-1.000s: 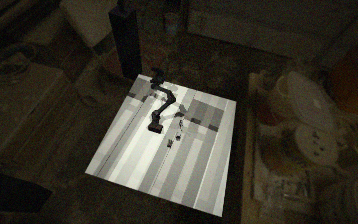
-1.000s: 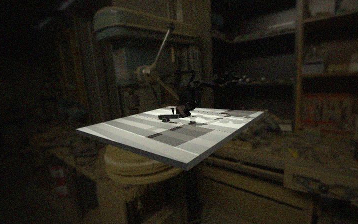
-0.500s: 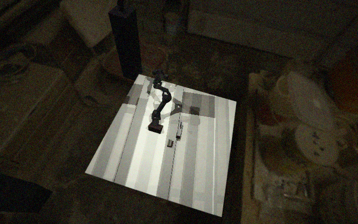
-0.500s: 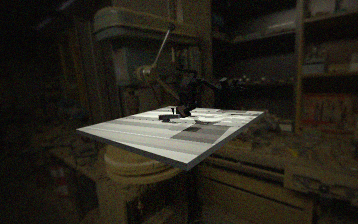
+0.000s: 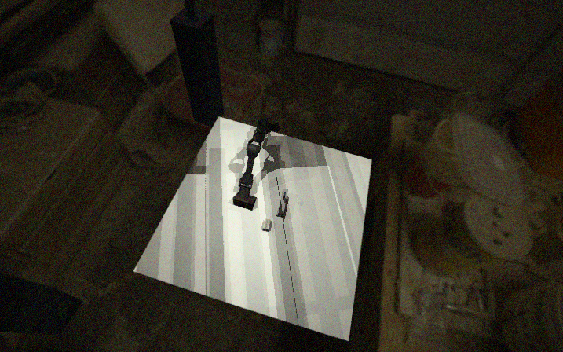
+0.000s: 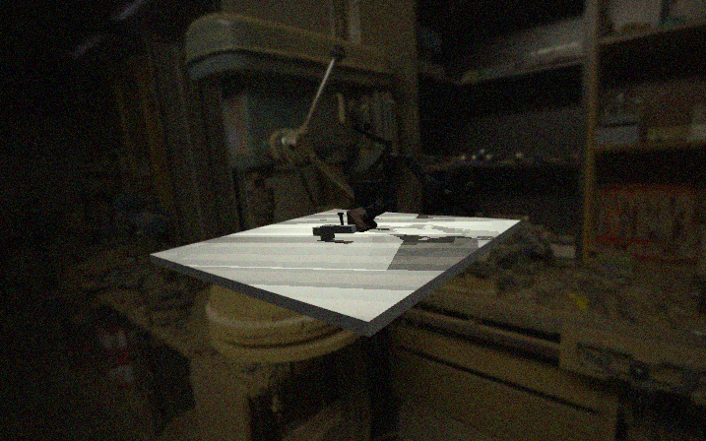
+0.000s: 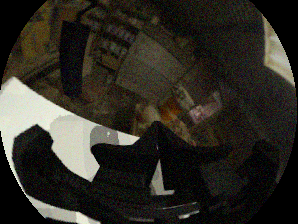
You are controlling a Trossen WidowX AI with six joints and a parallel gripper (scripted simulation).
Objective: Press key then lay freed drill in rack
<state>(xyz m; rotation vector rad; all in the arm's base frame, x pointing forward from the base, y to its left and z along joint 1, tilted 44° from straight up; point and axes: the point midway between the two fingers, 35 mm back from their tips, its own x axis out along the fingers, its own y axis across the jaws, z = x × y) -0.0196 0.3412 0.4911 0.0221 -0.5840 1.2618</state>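
The robot's body is a slim chain of dark, nearly black segments (image 5: 250, 163) (image 6: 384, 189), with a rounded joint, a narrow link and a squarish, box-shaped base (image 5: 244, 202) (image 6: 362, 218), and its black gripper (image 7: 156, 123) has angular, tapering fingers between two bulky dark side pieces.
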